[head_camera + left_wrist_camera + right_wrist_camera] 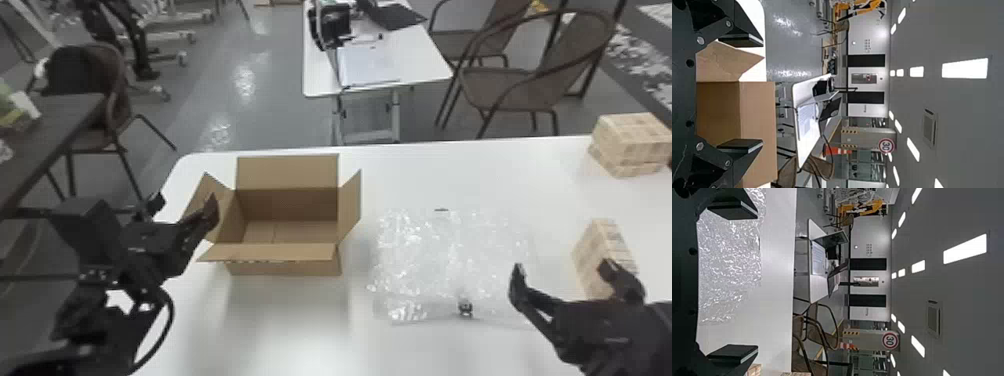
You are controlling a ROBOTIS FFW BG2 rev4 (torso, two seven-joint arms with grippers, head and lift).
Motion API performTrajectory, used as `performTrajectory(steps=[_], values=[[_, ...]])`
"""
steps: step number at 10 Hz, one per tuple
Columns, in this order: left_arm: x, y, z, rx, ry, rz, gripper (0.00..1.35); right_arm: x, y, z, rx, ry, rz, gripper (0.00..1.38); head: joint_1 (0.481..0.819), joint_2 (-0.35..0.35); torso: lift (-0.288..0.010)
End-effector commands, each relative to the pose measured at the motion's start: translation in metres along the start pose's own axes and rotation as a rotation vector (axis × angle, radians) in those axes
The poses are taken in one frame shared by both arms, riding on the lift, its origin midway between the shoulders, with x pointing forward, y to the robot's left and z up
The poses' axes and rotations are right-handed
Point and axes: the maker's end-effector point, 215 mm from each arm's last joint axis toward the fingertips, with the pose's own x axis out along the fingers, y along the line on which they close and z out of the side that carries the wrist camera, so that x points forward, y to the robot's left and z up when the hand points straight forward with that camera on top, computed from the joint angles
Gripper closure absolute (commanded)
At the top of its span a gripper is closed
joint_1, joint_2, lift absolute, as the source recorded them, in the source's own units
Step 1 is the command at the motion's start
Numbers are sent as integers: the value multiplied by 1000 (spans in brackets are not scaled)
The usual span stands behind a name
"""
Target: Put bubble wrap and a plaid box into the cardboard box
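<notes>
Black two-fingered right gripper [562,270], angled forward from the lower right, stands spread and empty; clear bubble wrap [450,255] lies flat to its left on the white table [280,325], nearer it than the matching left gripper [185,200], also parted, empty, beside the open brown cardboard box [287,252]; pale checked box [591,257] lies just ahead, long axis apparently fore-and-aft.
</notes>
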Motion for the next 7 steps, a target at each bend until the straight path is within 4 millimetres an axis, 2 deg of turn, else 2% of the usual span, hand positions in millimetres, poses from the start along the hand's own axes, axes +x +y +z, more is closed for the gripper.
performTrajectory(steps=[1, 2, 4, 5, 7], values=[[2, 41, -3, -11, 60, 35, 404, 2, 3, 0, 0, -2, 9, 101, 695, 177, -109], [-1, 61, -7, -3, 91, 58, 409, 4, 7, 0, 2, -2, 17, 101, 695, 202, -109], [-7, 89, -20, -54, 116, 92, 409, 7, 11, 0, -1, -1, 35, 101, 695, 257, -109], [-6, 95, -26, -106, 112, 74, 409, 8, 12, 0, -1, -1, 39, 101, 695, 280, -109], [-1, 89, -41, -178, 142, 40, 409, 8, 13, 0, -1, -1, 41, 101, 695, 299, -109]])
